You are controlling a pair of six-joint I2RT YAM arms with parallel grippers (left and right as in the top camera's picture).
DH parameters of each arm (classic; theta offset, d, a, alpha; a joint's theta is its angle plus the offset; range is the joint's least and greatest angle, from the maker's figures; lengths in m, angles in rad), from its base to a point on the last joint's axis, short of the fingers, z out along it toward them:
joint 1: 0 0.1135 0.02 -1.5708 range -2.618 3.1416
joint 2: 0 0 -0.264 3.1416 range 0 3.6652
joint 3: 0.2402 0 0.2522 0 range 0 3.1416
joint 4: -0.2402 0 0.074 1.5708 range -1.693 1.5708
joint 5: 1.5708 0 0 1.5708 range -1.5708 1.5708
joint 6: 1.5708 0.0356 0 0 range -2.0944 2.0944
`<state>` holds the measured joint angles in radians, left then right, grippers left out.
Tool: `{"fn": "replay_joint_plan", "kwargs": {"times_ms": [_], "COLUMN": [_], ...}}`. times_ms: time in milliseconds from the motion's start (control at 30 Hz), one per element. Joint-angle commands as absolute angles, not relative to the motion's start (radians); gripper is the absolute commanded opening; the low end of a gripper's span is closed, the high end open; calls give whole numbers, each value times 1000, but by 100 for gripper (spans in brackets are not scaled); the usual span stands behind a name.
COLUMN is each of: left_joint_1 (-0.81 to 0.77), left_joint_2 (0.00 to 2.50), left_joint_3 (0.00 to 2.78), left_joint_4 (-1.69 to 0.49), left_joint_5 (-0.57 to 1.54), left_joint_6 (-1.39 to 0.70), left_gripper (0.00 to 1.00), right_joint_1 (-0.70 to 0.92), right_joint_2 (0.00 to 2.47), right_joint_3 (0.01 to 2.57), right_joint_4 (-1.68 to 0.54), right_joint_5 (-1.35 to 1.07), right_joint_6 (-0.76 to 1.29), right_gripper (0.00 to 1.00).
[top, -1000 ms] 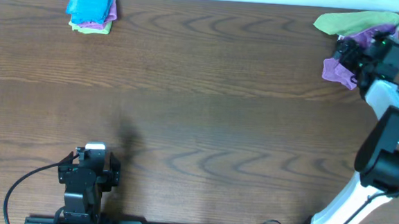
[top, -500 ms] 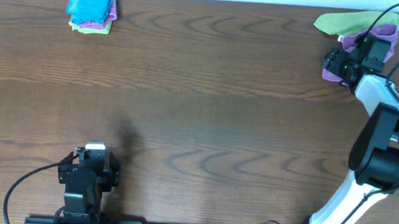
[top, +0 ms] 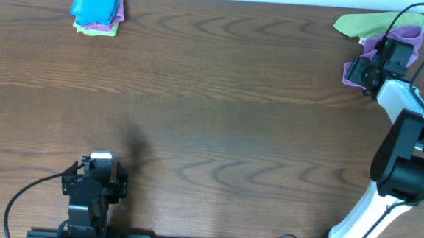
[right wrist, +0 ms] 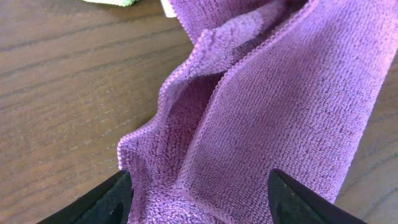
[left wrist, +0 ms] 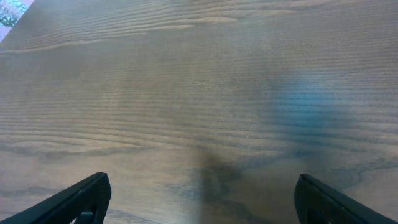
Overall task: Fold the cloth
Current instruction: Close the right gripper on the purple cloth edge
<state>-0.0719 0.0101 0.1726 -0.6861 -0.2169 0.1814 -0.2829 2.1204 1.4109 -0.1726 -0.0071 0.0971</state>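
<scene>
At the table's (top: 221, 97) far-left corner, a stack (top: 98, 7) of folded cloths sits squared up, blue on top. Near the table's front-left edge, the left gripper (top: 100, 159) is parked. Its wrist view shows the jaws spread wide over bare wood, with nothing between them (left wrist: 202, 190).

At the table's far-right corner, the right gripper (top: 361, 67) has lowered a little over the past second. It now sits low over the purple cloth (top: 409, 36), having barely shifted in the last half second. Up close, its jaws stand apart with the rumpled cloth (right wrist: 280, 106) lying between them, a raised crease running up the middle. Nothing is pinched yet (right wrist: 199, 202).

The purple cloth is bunched and still unfolded, and it partly overlies a green cloth (top: 365, 23) against the table's back edge.

The slowdown suggests the reach is done and a grasp is about to begin. The fold itself appears not to have started: the cloth would likely first need to be pulled off the green one toward the table's open middle and spread flat.

No brand, label or lettering can be read in any view.
</scene>
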Motion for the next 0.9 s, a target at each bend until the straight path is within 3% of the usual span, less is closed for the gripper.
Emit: {"fn": "replay_joint_plan", "kwargs": {"times_ms": [0, 300, 467, 633, 700, 733, 867], "left_joint_1": [-65, -65, -65, -65, -65, -65, -65], "left_joint_2": [4, 4, 4, 4, 4, 4, 4], "left_joint_3": [165, 165, 165, 165, 165, 165, 165], "left_joint_4": [-687, -687, -687, -687, -687, -687, -687], "left_joint_5": [-235, -235, -235, -235, -235, -235, -235], "left_joint_6": [187, 187, 187, 187, 187, 187, 187], "left_gripper": [95, 95, 95, 95, 95, 95, 95], "right_joint_1": [-273, -273, -273, -273, -273, -273, -273], "right_joint_2": [2148, 2172, 2174, 2174, 2174, 2174, 2173], "right_joint_3": [1431, 1431, 1431, 1431, 1431, 1431, 1432], "right_joint_4": [-176, -176, -168, -158, -157, -157, -159], "right_joint_5": [4, 23, 23, 27, 27, 27, 27], "right_joint_6": [62, 47, 47, 47, 47, 47, 55], "right_gripper": [69, 64, 54, 24, 6, 1, 1]}}
